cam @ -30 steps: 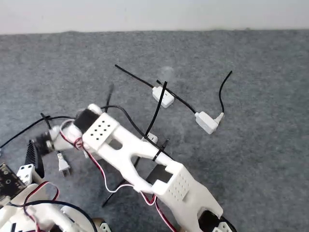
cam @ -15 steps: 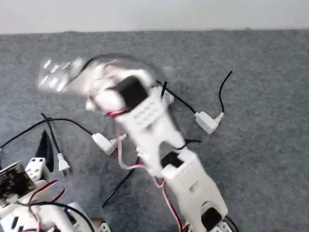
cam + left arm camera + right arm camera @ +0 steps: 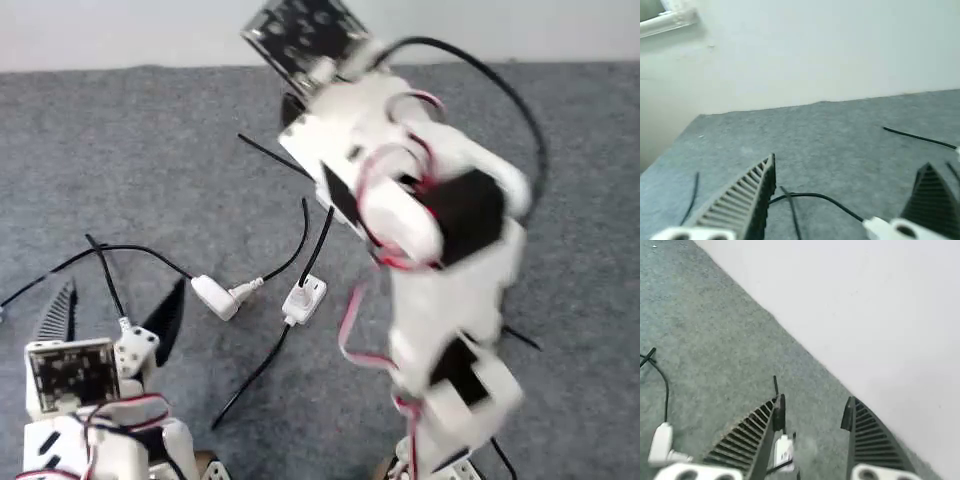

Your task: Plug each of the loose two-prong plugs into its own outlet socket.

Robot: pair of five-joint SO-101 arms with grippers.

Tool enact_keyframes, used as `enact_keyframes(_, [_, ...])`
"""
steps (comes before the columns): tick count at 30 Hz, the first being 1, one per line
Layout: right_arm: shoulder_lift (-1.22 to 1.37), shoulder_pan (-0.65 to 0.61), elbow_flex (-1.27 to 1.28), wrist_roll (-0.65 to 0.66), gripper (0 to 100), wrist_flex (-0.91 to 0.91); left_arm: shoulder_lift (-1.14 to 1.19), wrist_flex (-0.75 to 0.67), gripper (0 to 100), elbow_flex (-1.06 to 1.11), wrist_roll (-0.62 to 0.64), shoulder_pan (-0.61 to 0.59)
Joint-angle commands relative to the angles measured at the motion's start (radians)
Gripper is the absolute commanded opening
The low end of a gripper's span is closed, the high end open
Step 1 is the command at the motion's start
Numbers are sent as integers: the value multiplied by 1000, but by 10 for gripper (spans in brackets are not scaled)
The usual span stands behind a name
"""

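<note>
High view: a white two-prong plug (image 3: 214, 297) lies on the counter (image 3: 120, 180), its prongs already pushed into a socket (image 3: 304, 298). My raised right arm (image 3: 440, 220) hides what's behind.

Left wrist view: my left gripper (image 3: 850, 162) is spread wide above a black cord (image 3: 812, 195).

Right wrist view: my right gripper (image 3: 816, 400) is also parted, and one finger half covers another white connector (image 3: 784, 452) that is hard to make out.

This looks like a robotics test bench in a plain room, not a home or a shop. A flat grey felt-like mat (image 3: 120, 150) covers the table beneath the left claw (image 3: 849, 165) and the right claw (image 3: 815, 401). A bare white wall (image 3: 840, 50) rises just beyond both. The white plastic robot arms (image 3: 440, 330) carry exposed dark circuit boards (image 3: 70, 378) and loose red wiring (image 3: 400, 263). A small white plastic socket block on a black cord (image 3: 305, 298) lies on the mat near the left claw, toward the other arm.
</note>
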Motion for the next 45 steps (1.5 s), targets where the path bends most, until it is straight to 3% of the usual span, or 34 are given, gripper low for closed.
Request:
enact_keyframes(1, [-326,16,359,-18,190,42,-12,80,415,-76,-14,109])
enact_keyframes(8, [-857,21,1000,-11,190,36,-12,176,415,-71,-137,124])
enact_keyframes(13, [-1168,21,1353,-11,190,16,-12,242,415,-65,-153,120])
enact_keyframes(18, [-1448,28,1700,-12,190,-16,-12,219,415,-2,-155,118])
enact_keyframes(26, [-1890,337,2137,-11,190,-252,-12,66,414,130,-155,118])
enact_keyframes(34, [-1882,638,2437,-11,190,-472,-12,-117,414,464,-152,117])
enact_keyframes(42, [-1882,654,2725,-18,190,-622,-11,-288,414,742,-149,121])
enact_keyframes(45, [-1882,653,2839,-18,190,-702,-11,-279,414,739,-149,126])
